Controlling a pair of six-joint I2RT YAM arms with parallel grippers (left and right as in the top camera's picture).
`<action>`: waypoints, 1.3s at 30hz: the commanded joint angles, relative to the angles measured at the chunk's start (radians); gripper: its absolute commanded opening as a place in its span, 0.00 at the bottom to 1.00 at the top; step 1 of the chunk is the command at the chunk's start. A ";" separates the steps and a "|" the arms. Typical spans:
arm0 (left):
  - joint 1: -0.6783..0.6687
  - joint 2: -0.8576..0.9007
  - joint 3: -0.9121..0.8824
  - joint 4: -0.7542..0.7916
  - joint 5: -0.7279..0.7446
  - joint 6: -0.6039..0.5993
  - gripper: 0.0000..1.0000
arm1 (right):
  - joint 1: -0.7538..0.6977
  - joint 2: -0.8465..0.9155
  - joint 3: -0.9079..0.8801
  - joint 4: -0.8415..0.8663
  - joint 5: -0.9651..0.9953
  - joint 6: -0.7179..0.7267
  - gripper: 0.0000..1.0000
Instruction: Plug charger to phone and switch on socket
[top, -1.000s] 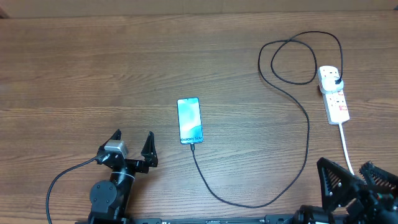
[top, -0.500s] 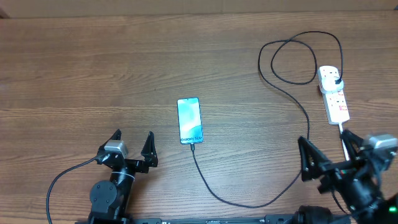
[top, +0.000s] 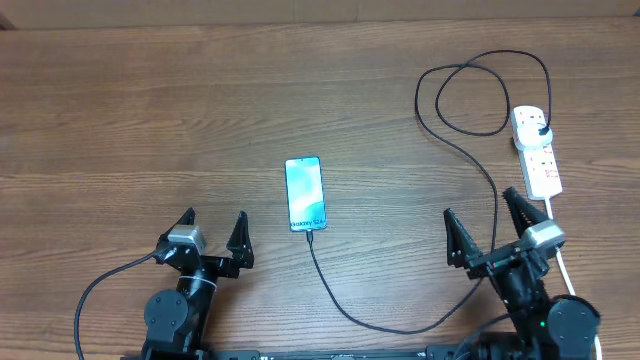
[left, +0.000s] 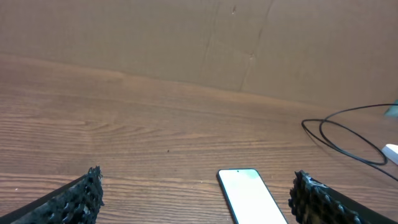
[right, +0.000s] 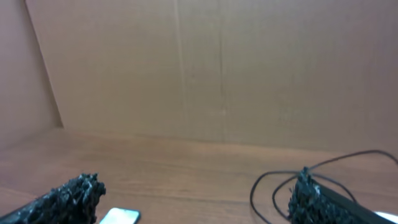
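My right arm has swung up from the bottom right corner, and the right gripper (top: 478, 205) now stands over the near right part of the brown wood-grain table (top: 150, 120). Its black jaws are spread wide with nothing between them. The left gripper (top: 214, 213) has not shifted; it sits near the front left, jaws equally wide and empty.

The slim dark-framed phone with the bright teal screen (top: 305, 193) lies flat near the table's middle, just right of the left gripper. In my left wrist view it shows between the toothed fingers (left: 68, 202).

The long thin black charger cable (top: 400, 331) meets the phone's near edge. It sweeps right in a wide curve, passes under the right gripper, loops at the far right and ends in a black plug on the far end of the white elongated power strip (top: 540, 165). I cannot tell whether the connector is fully seated, nor how the strip's switches stand. The strip's thick white cord (top: 553, 212) runs toward me beside the right gripper.
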 joint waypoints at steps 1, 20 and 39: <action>0.011 -0.010 -0.004 -0.001 0.007 -0.009 0.99 | 0.007 -0.023 -0.089 0.082 0.109 0.119 1.00; 0.011 -0.010 -0.004 -0.001 0.007 -0.010 0.99 | 0.013 -0.023 -0.227 0.220 0.248 0.155 1.00; 0.011 -0.010 -0.004 -0.001 0.007 -0.009 1.00 | 0.011 -0.021 -0.226 0.078 0.245 0.174 1.00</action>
